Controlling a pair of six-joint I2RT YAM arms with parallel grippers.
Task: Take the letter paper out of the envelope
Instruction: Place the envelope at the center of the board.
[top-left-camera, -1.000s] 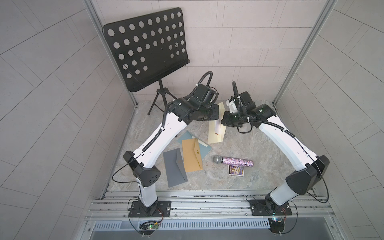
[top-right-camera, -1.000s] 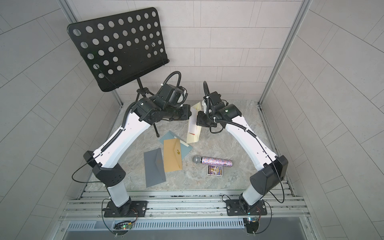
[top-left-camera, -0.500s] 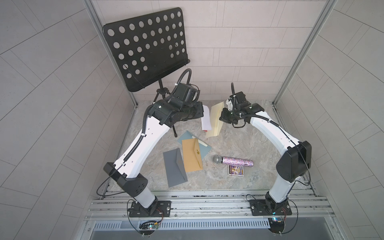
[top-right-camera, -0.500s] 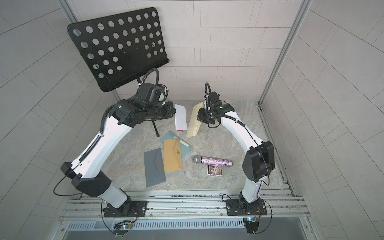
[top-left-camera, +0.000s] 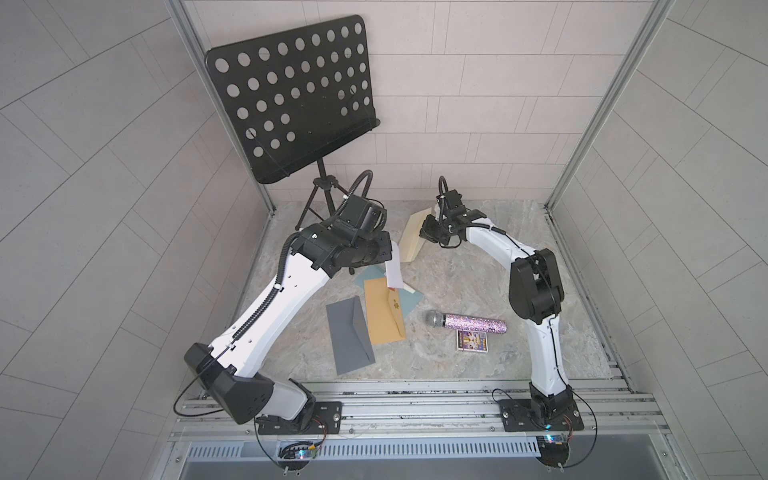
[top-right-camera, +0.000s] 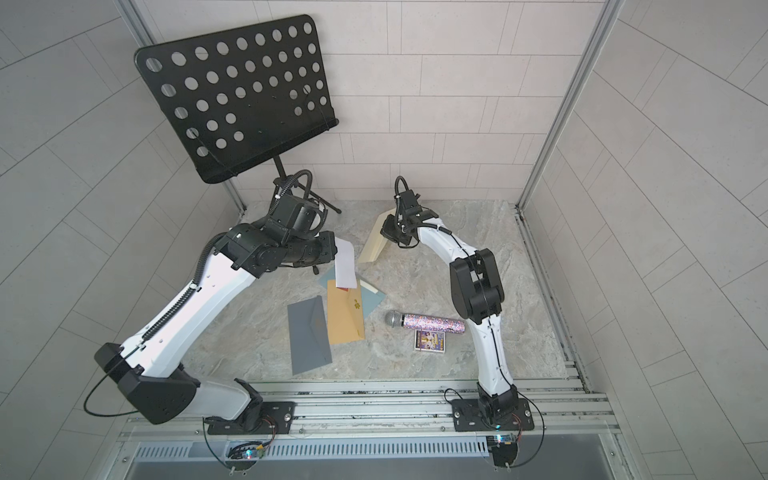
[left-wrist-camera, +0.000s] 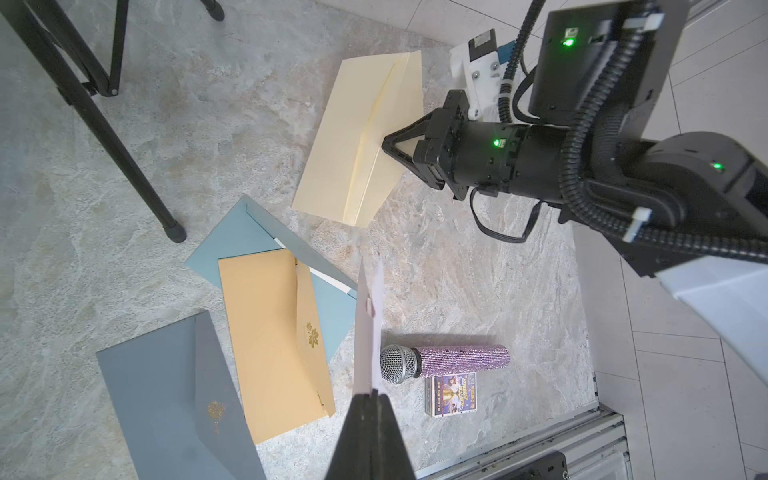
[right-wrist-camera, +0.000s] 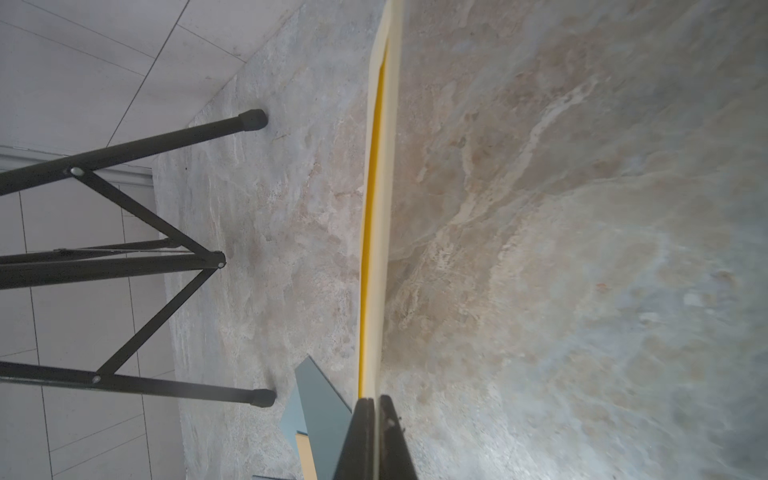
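Above the table (top-left-camera: 465, 282), grips the letter paper (top-left-camera: 393, 270) in the left gripper (left-wrist-camera: 368, 395), jaws closed, fully clear of the envelope (top-left-camera: 409, 241) (itself clamped in the right gripper (left-wrist-camera: 386, 145)). Seems the pull-out step, all but done; next calls for laying it flat on bare table.

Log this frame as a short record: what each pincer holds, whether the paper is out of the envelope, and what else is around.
left pincer: shut on paper, a white sheet held in the air
right pincer: shut on cream envelope, held by one edge
paper and envelope: apart, paper fully out
table: orange envelope lying on teal envelope; grey envelope next to them; microphone; card box by the microphone
back corner: music stand
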